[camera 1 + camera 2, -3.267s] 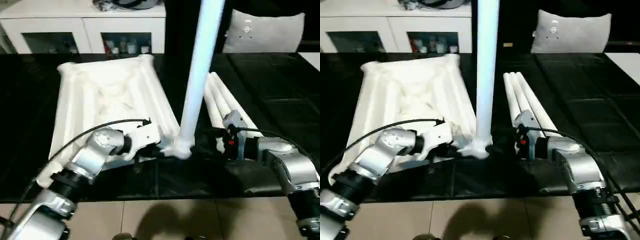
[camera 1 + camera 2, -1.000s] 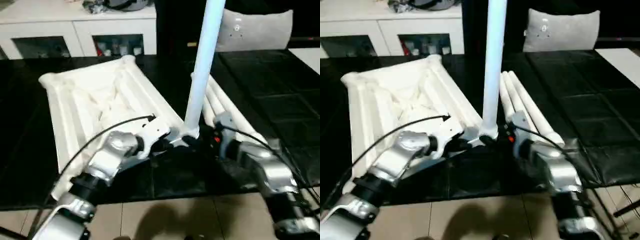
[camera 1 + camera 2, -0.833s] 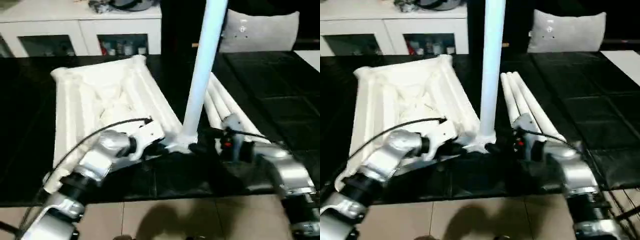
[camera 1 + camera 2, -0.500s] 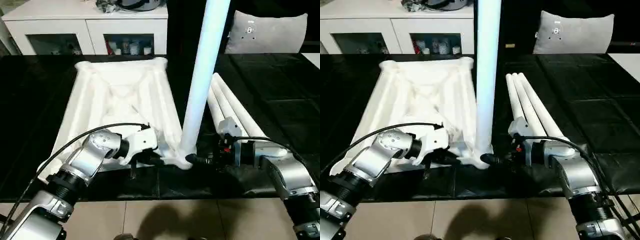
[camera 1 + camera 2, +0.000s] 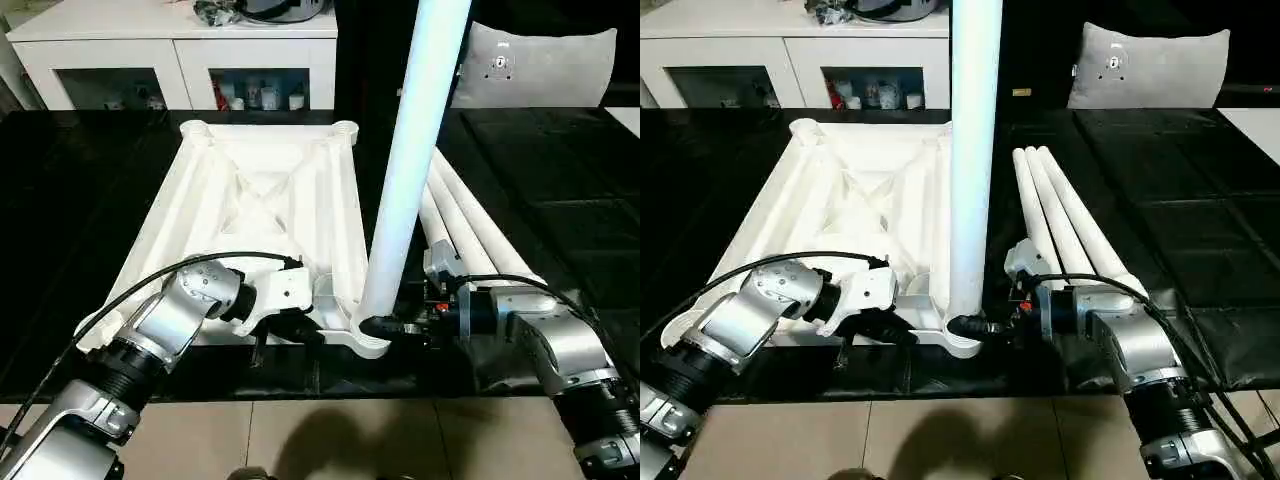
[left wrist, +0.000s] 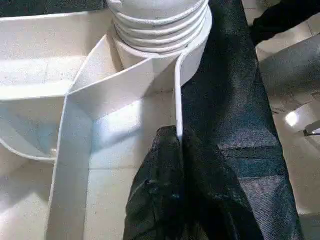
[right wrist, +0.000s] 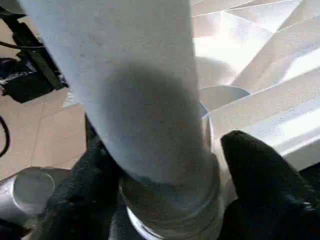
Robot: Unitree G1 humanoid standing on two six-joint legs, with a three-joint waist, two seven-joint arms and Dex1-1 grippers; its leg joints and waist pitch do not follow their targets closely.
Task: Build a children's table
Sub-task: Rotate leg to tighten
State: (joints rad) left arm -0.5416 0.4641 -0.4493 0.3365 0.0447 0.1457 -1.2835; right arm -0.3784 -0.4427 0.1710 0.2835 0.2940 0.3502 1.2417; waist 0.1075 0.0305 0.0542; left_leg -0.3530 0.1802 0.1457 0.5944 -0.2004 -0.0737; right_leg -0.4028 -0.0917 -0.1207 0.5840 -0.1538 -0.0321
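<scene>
White plastic rectangular table top (image 5: 262, 215) lies upside down on the black-covered work table (image 5: 560, 200), its ribbed underside facing up and its round corner sockets showing at the far corners. One long white tapered tube leg (image 5: 408, 170) stands upright in the near corner socket (image 5: 962, 335) on the robot's right side of the top, rising out past the upper edge of the head views. Three more white tube legs (image 5: 1065, 215) lie side by side on the black cover just to the right of the top, running away from the robot.

The left gripper (image 6: 176, 145) reaches in from the near side, its two black fingers pressed together on the thin upright rim wall of the top, close beside the occupied socket, whose ridged collar shows in the left wrist view. The right gripper (image 7: 165, 185) comes in level from the right at the foot of the standing leg; its black fingers (image 7: 257, 175) are spread on either side of the tube just above the socket, close against it.

Beyond the table stand a white cabinet (image 5: 180, 50) with glass doors and a grey cushion (image 5: 535, 65).
</scene>
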